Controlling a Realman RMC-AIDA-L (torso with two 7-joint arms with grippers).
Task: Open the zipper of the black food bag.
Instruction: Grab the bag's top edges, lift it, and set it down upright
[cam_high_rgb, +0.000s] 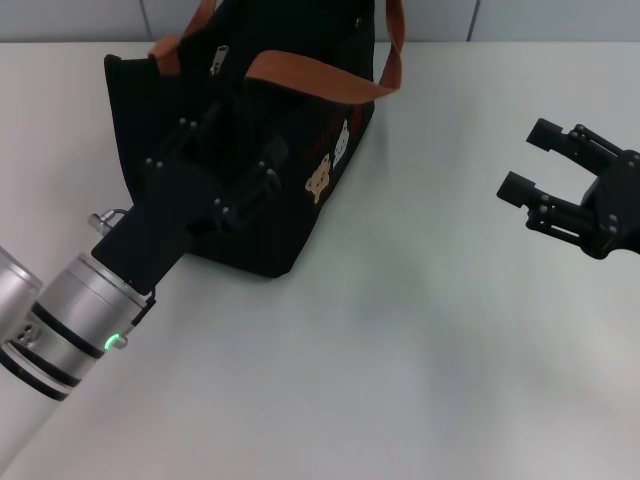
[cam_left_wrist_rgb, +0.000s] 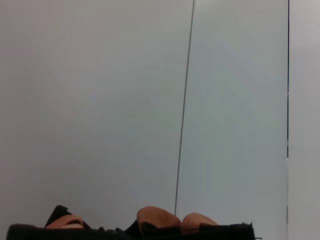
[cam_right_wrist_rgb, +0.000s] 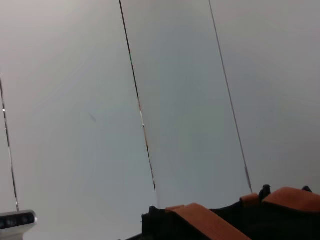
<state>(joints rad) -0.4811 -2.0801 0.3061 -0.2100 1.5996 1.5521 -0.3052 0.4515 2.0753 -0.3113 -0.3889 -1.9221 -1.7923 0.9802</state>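
The black food bag sits on the surface, soft and floppy. The left claw presses onto it, grip unclear; right claw open, apart. Pinch the zipper pull.

Head view: high, looking down on table. Both wrist views: low, level, facing far wall. All share black food bag straps.

One black food bag, two straps, seemingly two bear patches.
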